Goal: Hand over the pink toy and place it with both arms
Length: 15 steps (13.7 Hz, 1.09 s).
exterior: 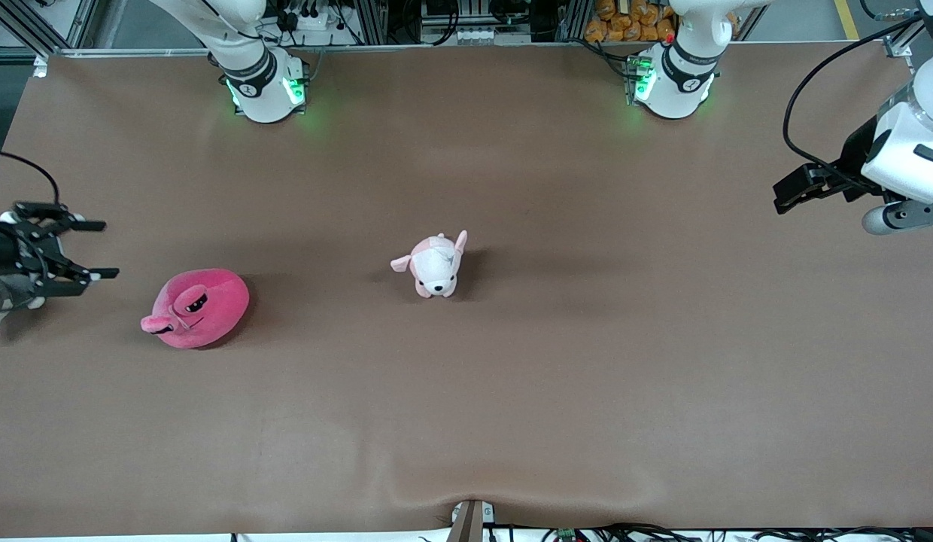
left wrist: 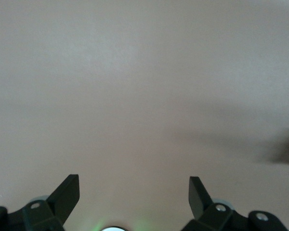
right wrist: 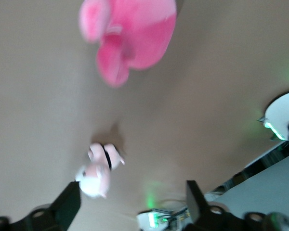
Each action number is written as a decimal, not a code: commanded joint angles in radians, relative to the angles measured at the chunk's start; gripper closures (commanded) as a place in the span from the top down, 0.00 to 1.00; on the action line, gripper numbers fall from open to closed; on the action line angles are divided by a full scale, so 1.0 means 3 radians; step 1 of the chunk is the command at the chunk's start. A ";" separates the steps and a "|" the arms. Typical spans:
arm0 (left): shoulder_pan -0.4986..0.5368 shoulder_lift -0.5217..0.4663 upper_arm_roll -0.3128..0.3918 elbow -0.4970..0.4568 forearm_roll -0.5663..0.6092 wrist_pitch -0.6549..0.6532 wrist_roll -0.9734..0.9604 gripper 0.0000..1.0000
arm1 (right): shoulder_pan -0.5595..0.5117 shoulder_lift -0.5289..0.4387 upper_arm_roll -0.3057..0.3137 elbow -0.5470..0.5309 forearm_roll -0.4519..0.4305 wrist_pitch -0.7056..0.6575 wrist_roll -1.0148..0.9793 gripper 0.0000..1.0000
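- Currently I see the pink toy lying on the brown counter, toward the right arm's end, free of both grippers.
- In the front view its black eyes and a small ear flap point toward the right arm's end of the counter; the lighter pink patch shows in the right wrist view.
- Right gripper: up at the right arm's end of the counter, just beside the pink toy but apart from it. Its fingers are spread wide and released, nothing between them. In the right wrist view the two fingers frame open counter, with the toy well clear of them.
- Left gripper: hangs over the left arm's end of the counter, well apart from both plush toys; this arm waits. In the left wrist view its fingers stand apart, released, with only bare brown surface between them.
- A smaller pale pink-and-white puppy plush stands near the middle of the counter, between the two arms' ends and slightly farther from the front camera than the pink toy. It also shows in the right wrist view. Nothing touches it.
- Both arm bases show green lights at the top edge of the front view.
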 commanded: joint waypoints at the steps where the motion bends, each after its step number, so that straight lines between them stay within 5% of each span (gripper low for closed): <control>1: 0.0035 -0.0108 0.0123 0.0012 0.0015 -0.0041 0.0216 1.00 | 0.0207 -0.0216 0.0034 0.0219 -0.0089 -0.0242 -0.0012 1.00; 3: -0.0128 -0.0230 0.0373 -0.0075 -0.0026 -0.0056 0.0497 1.00 | 0.0330 -0.0313 0.0034 0.0438 -0.0094 -0.0324 -0.0205 1.00; 5: -0.0607 -0.0384 0.0924 -0.0254 -0.0154 -0.0051 0.0513 1.00 | 0.0519 -0.0533 0.0034 0.0465 -0.0226 -0.0589 -0.0572 1.00; 7: -0.0900 -0.0542 0.1223 -0.0422 -0.0159 -0.0051 0.0513 1.00 | 0.0886 -0.0656 0.0059 0.0435 -0.1081 -0.0621 -0.1652 1.00; 8: -0.0906 -0.0654 0.1223 -0.0539 -0.0159 -0.0041 0.0498 1.00 | 0.1050 -0.0667 0.0060 0.0425 -0.1516 -0.0606 -0.2251 1.00; 11: -0.0886 -0.0840 0.1208 -0.0745 -0.0164 -0.0026 0.0523 1.00 | 0.0960 -0.0763 0.0044 0.0231 -0.1628 -0.0392 -0.3216 1.00; 15: -0.0865 -0.0860 0.1136 -0.0740 -0.0164 -0.0087 0.0518 1.00 | 0.0914 -0.1677 0.0034 -0.1092 -0.1597 0.0564 -0.3233 1.00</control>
